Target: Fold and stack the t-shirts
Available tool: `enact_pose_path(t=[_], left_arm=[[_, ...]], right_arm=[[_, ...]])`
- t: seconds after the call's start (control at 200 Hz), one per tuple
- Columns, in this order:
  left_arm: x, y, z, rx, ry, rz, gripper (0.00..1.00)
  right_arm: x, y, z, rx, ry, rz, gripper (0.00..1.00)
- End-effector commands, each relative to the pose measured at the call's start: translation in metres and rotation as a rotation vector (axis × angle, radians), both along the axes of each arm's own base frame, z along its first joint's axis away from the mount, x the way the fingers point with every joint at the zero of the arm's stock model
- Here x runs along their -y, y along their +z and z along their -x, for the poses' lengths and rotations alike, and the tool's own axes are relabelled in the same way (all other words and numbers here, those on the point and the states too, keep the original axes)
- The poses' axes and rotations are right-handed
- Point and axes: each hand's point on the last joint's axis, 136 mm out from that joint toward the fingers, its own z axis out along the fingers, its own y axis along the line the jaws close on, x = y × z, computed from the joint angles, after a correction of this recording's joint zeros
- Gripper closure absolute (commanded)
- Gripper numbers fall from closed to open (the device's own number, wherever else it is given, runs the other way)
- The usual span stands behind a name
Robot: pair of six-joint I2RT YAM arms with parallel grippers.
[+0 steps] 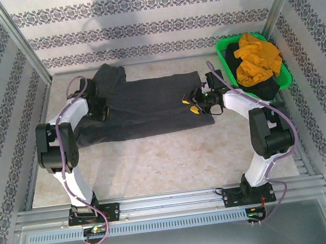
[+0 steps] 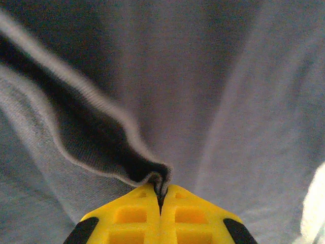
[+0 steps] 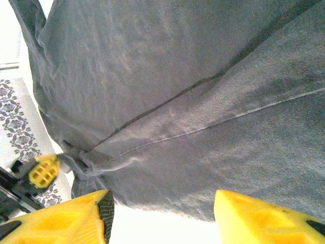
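Three shirts total and, going by how things lie, basically none of them is finished. The charcoal-grey shirt (image 1: 149, 103) is the one being worked: it's lying across the back half of the tabletop (image 1: 155, 158), mostly flat, with one bunched-up bit sticking out toward the back left. I'd call it spread out or maybe part-folded, definitely not a neat packet.

The left tool (image 2: 160, 195) is pressed together on a ribbed edge of that shirt. In the left wrist view you can see a little tuck of hem or collar pinched right between the yellow tips. The right tool (image 3: 161, 208) is spread wide with nothing between its tips, hovering at the shirt's right-hand edge where a seam runs across the cloth. From overhead it sits just over that edge.

The other two haven't been touched as far as I can tell: the mustard-orange shirt (image 1: 256, 58) is crumpled on top of the dark shirt (image 1: 265, 89), both inside the green basket (image 1: 221, 50) in the back right corner.

So my read: very early, first shirt mid-fold at best, two more to pull out and fold, and no stack started.
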Motion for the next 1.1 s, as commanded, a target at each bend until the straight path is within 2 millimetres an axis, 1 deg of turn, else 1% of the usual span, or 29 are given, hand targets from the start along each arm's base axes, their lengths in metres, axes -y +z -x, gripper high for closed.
enact_pose_path(t=[0.0, 0.09, 0.17, 0.24, 0.3, 0.315, 0.355, 0.435, 0.46, 0.51, 0.595, 0.61, 0.649, 0.689, 0.784, 0.794, 0.839, 0.864, 0.884, 0.924, 0.989, 1.049, 1.094], left_arm=[[0.011, 0.004, -0.027, 0.025, -0.199, -0.093, 1.00], [0.022, 0.002, -0.050, 0.043, -0.290, -0.117, 1.00], [0.033, -0.002, -0.062, 0.037, -0.367, -0.118, 1.00], [0.038, -0.009, -0.062, -0.007, -0.414, -0.129, 1.00], [0.036, -0.012, -0.058, -0.052, -0.439, -0.164, 1.00], [0.035, -0.012, -0.057, -0.063, -0.443, -0.174, 0.95], [0.031, -0.009, -0.055, -0.077, -0.451, -0.205, 0.76], [0.020, 0.001, -0.050, -0.095, -0.447, -0.271, 0.56], [0.016, 0.006, -0.048, -0.094, -0.440, -0.294, 0.52], [0.006, 0.019, -0.042, -0.088, -0.423, -0.344, 0.51], [-0.009, 0.035, -0.025, -0.064, -0.377, -0.372, 0.51], [-0.012, 0.032, -0.019, -0.073, -0.366, -0.367, 0.51], [-0.021, 0.035, -0.004, -0.077, -0.336, -0.356, 0.52], [-0.032, 0.032, 0.014, -0.093, -0.306, -0.347, 0.54], [-0.058, 0.018, 0.061, -0.149, -0.217, -0.298, 0.55], [-0.061, 0.013, 0.068, -0.163, -0.209, -0.290, 0.56], [-0.074, 0.005, 0.090, -0.189, -0.156, -0.264, 0.54], [-0.082, 0.001, 0.102, -0.205, -0.122, -0.252, 0.52], [-0.088, -0.003, 0.111, -0.215, -0.098, -0.243, 0.49], [-0.098, -0.008, 0.125, -0.228, -0.049, -0.224, 0.45], [-0.111, -0.012, 0.140, -0.232, 0.021, -0.209, 0.38], [-0.119, -0.015, 0.147, -0.233, 0.069, -0.201, 0.36], [-0.124, -0.018, 0.150, -0.233, 0.095, -0.191, 0.36]], right_arm=[[0.003, 0.017, -0.005, 0.035, 0.001, -0.006, 0.45], [0.004, 0.018, -0.007, 0.033, -0.002, -0.009, 0.45], [0.003, 0.017, -0.006, 0.028, 0.000, -0.012, 0.45], [0.003, 0.017, -0.005, 0.022, 0.001, -0.016, 0.45], [0.002, 0.016, -0.005, 0.017, 0.003, -0.019, 0.44], [0.002, 0.016, -0.005, 0.016, 0.004, -0.019, 0.45], [0.003, 0.014, -0.003, 0.010, 0.003, -0.014, 0.45], [0.006, 0.010, -0.001, -0.001, -0.002, 0.002, 0.45], [0.008, 0.009, -0.001, -0.005, -0.008, 0.009, 0.45], [0.014, 0.006, 0.001, -0.010, -0.024, 0.029, 0.45], [0.032, 0.001, 0.004, -0.019, -0.077, 0.083, 0.46], [0.036, -0.001, 0.005, -0.026, -0.090, 0.096, 0.46], [0.048, -0.006, 0.009, -0.046, -0.125, 0.128, 0.47], [0.060, -0.011, 0.013, -0.064, -0.161, 0.149, 0.49], [0.079, -0.025, 0.026, -0.129, -0.222, 0.188, 0.51], [0.081, -0.027, 0.028, -0.136, -0.226, 0.193, 0.51], [0.087, -0.032, 0.035, -0.169, -0.238, 0.218, 0.51], [0.091, -0.035, 0.039, -0.188, -0.245, 0.234, 0.51], [0.093, -0.037, 0.041, -0.198, -0.249, 0.242, 0.50], [0.094, -0.039, 0.045, -0.208, -0.249, 0.252, 0.48], [0.099, -0.041, 0.053, -0.234, -0.260, 0.279, 0.45], [0.102, -0.043, 0.056, -0.239, -0.269, 0.291, 0.43], [0.105, -0.045, 0.059, -0.246, -0.277, 0.303, 0.41]])
